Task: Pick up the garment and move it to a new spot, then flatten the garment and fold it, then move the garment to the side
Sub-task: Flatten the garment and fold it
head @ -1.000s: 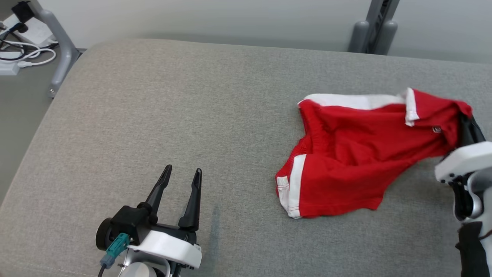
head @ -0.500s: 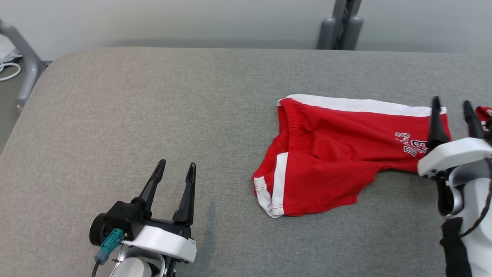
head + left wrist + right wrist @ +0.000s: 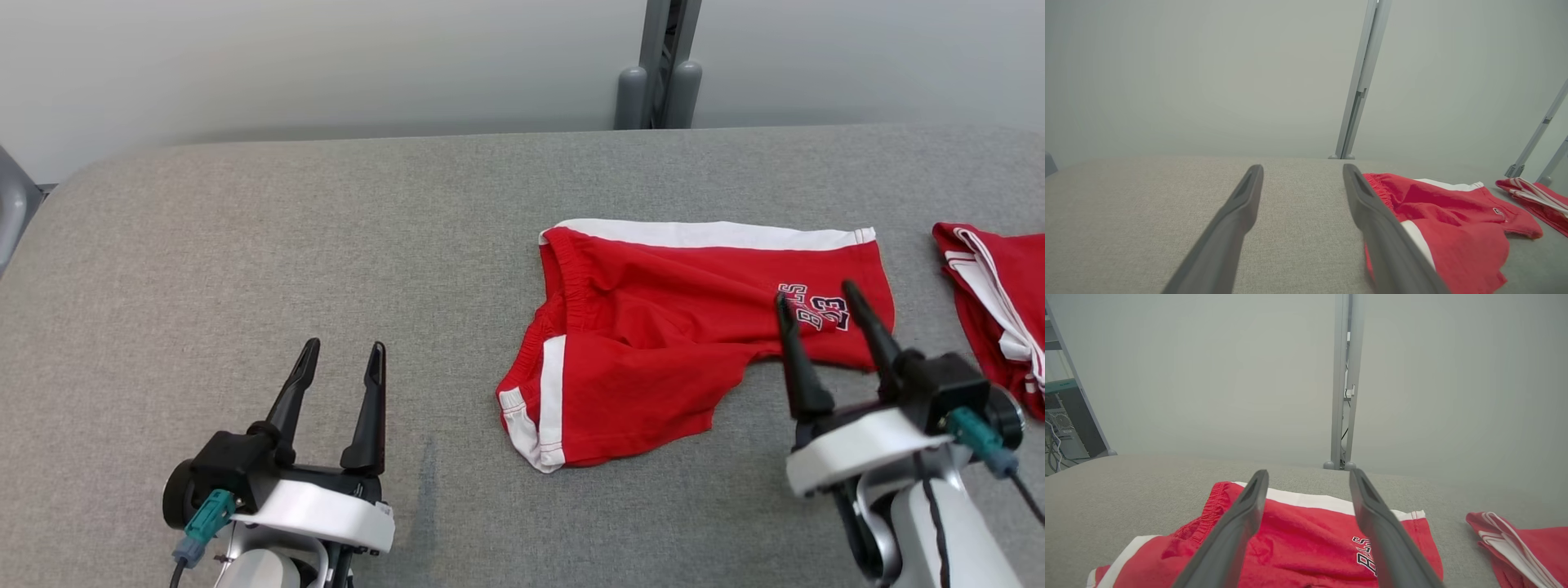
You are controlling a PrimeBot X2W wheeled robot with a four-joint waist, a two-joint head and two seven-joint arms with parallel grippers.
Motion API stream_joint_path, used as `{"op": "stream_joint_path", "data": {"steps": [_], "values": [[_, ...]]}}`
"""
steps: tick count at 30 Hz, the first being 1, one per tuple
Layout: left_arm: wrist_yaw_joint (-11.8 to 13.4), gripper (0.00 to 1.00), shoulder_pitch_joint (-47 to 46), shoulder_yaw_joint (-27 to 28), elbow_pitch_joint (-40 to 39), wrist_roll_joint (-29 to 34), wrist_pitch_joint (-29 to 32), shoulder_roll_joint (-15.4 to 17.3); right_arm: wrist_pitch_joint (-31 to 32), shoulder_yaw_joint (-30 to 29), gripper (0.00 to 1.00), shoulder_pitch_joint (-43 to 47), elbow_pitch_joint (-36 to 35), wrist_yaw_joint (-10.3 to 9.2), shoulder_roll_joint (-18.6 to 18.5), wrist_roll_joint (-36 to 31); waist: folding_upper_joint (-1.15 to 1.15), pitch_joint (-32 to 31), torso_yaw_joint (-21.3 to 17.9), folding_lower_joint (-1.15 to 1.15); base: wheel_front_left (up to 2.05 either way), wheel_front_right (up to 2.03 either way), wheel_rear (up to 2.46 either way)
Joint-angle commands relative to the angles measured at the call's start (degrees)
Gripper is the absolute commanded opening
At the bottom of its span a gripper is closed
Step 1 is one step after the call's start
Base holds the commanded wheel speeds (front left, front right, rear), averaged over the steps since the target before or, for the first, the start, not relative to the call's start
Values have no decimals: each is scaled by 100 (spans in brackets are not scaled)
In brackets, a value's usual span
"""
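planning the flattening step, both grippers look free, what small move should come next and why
Probably move the left gripper toward the white-striped hem of the red shorts: they lie rumpled on the grey fabric table, one leg skewed, and that gripper is open and empty.

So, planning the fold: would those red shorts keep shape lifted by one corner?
Probably not: the red shorts lie creased and rumpled, so they'd likely droop. They look thin and light. The woven grey surface may grip them.

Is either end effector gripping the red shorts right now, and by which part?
Nothing is held. The right end effector is open over the lettered leg of the red shorts; the left end effector is open over the grey surface.
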Motion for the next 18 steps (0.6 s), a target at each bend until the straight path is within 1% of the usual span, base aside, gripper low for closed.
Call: {"op": "stream_joint_path", "data": {"steps": [1, 8, 18], "values": [[1, 100, 11, 44, -33, 35, -23, 22, 15, 70, 100, 173, -114, -3, -25, 60, -1, 0, -15, 0, 0, 0, 0], [32, 100, 25, 23, -30, 74, -23, 21, 75, 265, 100, 535, -404, -4, -26, -57, -1, 17, 8, 0, 0, 0, 0], [33, 100, 80, -16, -8, 29, -23, 21, 190, 425, 100, 620, -614, -4, -23, -245, -1, -28, 133, 0, 0, 0, 0]]}}
